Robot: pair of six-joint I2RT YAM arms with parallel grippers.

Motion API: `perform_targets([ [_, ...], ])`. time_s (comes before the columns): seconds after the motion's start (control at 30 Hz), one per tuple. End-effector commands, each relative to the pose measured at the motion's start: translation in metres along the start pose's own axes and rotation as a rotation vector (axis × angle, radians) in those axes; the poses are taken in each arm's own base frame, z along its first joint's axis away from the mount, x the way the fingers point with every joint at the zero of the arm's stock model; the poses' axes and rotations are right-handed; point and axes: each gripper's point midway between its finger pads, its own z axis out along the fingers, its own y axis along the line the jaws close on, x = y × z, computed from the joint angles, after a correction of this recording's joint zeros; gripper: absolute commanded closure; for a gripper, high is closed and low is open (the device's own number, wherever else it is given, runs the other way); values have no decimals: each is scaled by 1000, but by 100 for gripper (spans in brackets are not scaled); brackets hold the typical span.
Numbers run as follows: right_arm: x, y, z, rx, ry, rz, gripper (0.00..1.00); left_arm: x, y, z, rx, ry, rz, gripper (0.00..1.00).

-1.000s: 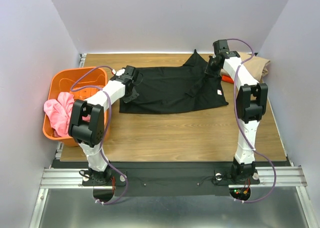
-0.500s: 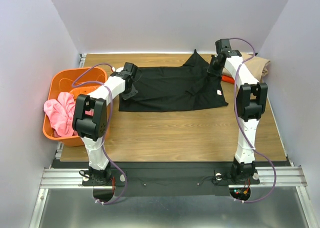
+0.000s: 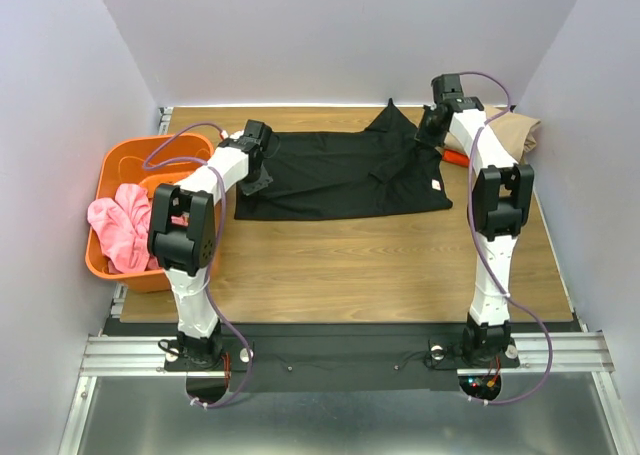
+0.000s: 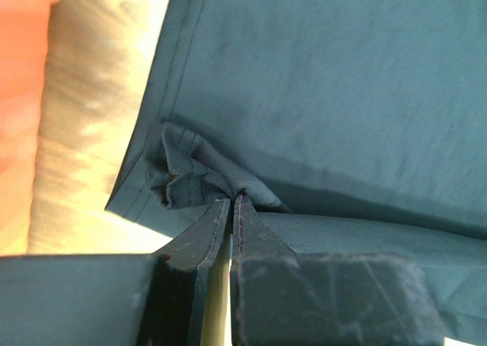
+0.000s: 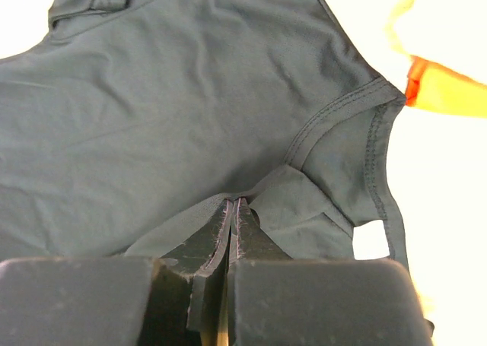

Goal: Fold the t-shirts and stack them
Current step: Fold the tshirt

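The black t-shirt (image 3: pixel 340 175) lies spread across the back of the wooden table, its small white neck tag (image 3: pixel 437 185) near the right side. My left gripper (image 3: pixel 262 165) is shut on a bunched fold at the shirt's left hem (image 4: pixel 190 179). My right gripper (image 3: pixel 428 135) is shut on cloth beside the shirt's collar (image 5: pixel 342 118). The tan t-shirt (image 3: pixel 515 133) lies at the back right with a strip of the bright orange t-shirt (image 3: pixel 455 158) showing under it; the orange cloth also shows in the right wrist view (image 5: pixel 445 95).
A rigid orange plastic basket (image 3: pixel 120 175) stands at the table's left edge with pink cloth (image 3: pixel 118 225) hanging over its rim. Walls close in the table on the left, back and right. Bare wood (image 3: pixel 350 265) lies in front of the shirt.
My left gripper has moved toward the back and slightly left with the shirt's left hem. The shirt's near edge has drawn in. My right gripper has barely moved.
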Motion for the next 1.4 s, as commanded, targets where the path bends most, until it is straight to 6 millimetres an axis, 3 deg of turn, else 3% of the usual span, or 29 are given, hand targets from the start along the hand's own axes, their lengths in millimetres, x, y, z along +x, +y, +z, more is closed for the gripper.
perform_targets([
  [0.0,-15,2,3,-13,-34,-3,100,-21,-5,-5,5,-36,27,100],
  [0.1,-15,2,5,-13,-32,-3,100,-32,-9,-2,-2,-49,43,100],
  [0.17,-19,4,4,-18,-43,-3,100,-41,-10,-2,-12,-63,52,93],
  [0.2,-22,5,3,-19,-49,-3,100,-45,-9,-4,-24,-72,55,85],
  [0.23,-27,6,-1,-25,-65,-2,99,-55,-13,-7,-20,-94,47,62],
  [0.27,-31,7,-3,-28,-76,1,97,-60,-15,-10,-21,-108,49,49],
  [0.33,-41,8,-11,-36,-102,11,72,-78,-21,-19,-14,-151,40,17],
  [0.37,-45,8,-16,-33,-116,14,48,-84,-23,-24,-7,-169,44,12],
  [0.4,-48,7,-20,-31,-127,14,41,-91,-24,-28,-10,-186,40,10],
  [0.43,-54,6,-30,-29,-148,17,36,-101,-28,-36,0,-216,35,8],
  [0.53,-53,-5,-39,-5,-153,8,28,-111,-31,-48,-1,-251,44,5],
  [0.57,-56,-9,-50,1,-168,1,28,-111,-35,-52,10,-258,51,5],
  [0.6,-40,-20,-44,39,-130,0,27,-105,-37,-50,23,-247,65,5],
  [0.67,-31,-31,-55,62,-124,1,27,-91,-46,-51,59,-228,95,4],
  [0.7,-6,-45,-45,98,-59,2,28,-78,-49,-43,75,-203,115,4],
  [0.73,-11,-45,-52,93,-79,5,29,-69,-51,-41,82,-190,131,4],
  [0.83,34,-72,-41,130,14,20,32,-41,-57,-37,110,-153,175,3],
  [0.9,36,-77,-46,123,-4,29,35,-20,-59,-32,135,-121,194,3],
  [1.1,59,-84,-36,128,37,24,42,-1,-47,-39,157,-120,186,3],
  [1.37,75,-97,-15,163,67,4,48,25,-29,-25,158,-98,183,2],
])
